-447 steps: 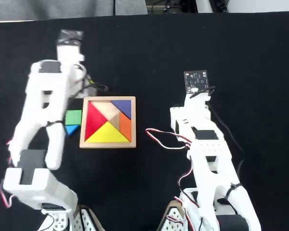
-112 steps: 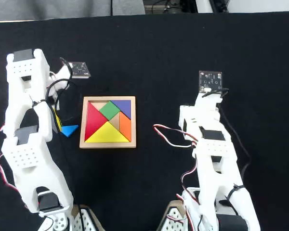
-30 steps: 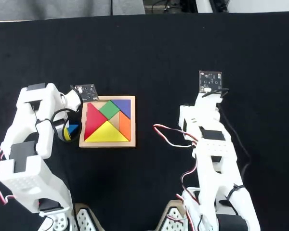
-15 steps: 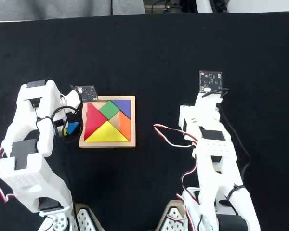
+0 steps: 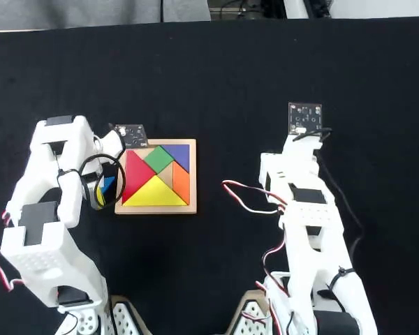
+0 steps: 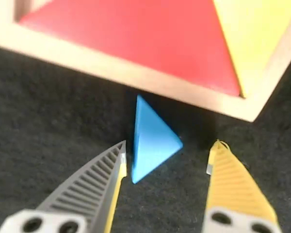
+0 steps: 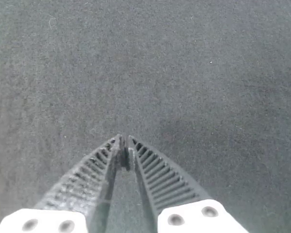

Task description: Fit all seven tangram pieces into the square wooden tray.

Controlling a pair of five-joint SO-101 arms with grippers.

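Though flat, blue triangle (image 6: 153,141) between jaws

- My left gripper (image 6: 169,145) straddles the blue triangle (image 6: 153,141). One finger (image 6: 117,167) sits just beside its edge, and the other has a strip of cloth to spare.
- The wooden tray (image 6: 136,77) puts its rim just past the triangle's tip, barring my way forward.
- Flat black cloth (image 5: 230,84) separates the tray from my right arm (image 5: 304,209), whose wire loop (image 5: 230,197) juts into it.

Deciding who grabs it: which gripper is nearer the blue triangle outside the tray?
Left. Left gripper straddles the blue triangle; right gripper is far off, beyond the tray.
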